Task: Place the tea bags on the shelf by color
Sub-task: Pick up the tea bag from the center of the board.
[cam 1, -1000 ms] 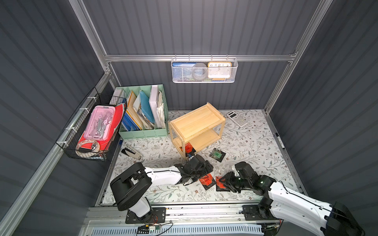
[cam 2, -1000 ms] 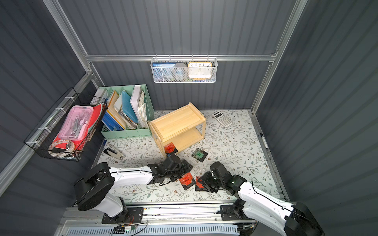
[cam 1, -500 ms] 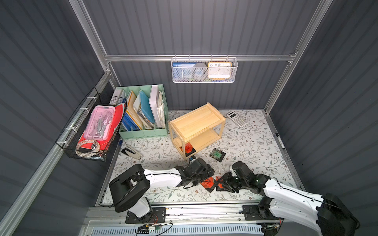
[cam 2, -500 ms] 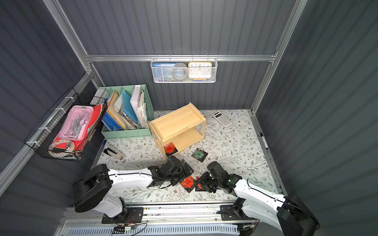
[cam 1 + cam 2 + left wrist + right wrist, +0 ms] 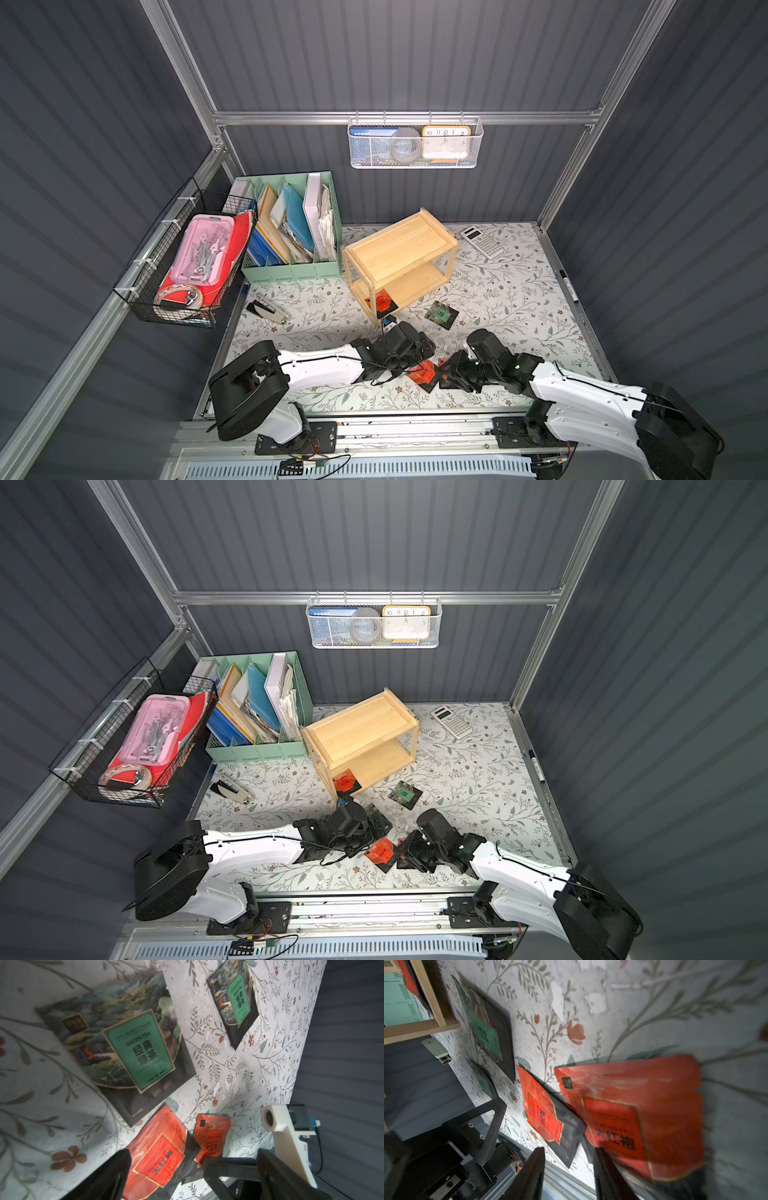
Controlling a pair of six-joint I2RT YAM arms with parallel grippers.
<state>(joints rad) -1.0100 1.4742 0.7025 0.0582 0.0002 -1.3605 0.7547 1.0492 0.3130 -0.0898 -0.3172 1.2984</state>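
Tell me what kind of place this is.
Probably a mock office desk built inside a test cell: a file organizer stuffed with folders, a calculator and a stapler on the table, all enclosed by gray panel walls on an aluminium frame.

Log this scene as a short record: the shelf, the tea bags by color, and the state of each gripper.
shelf: one orange-red tea bag on its lower tier
green tea bags: two visible, the second farther off, both on the table
loose orange-red tea bags: two on the table, between the grippers
left gripper: open, by the nearer loose bag
right gripper: open, one finger at the edge of the other loose bag
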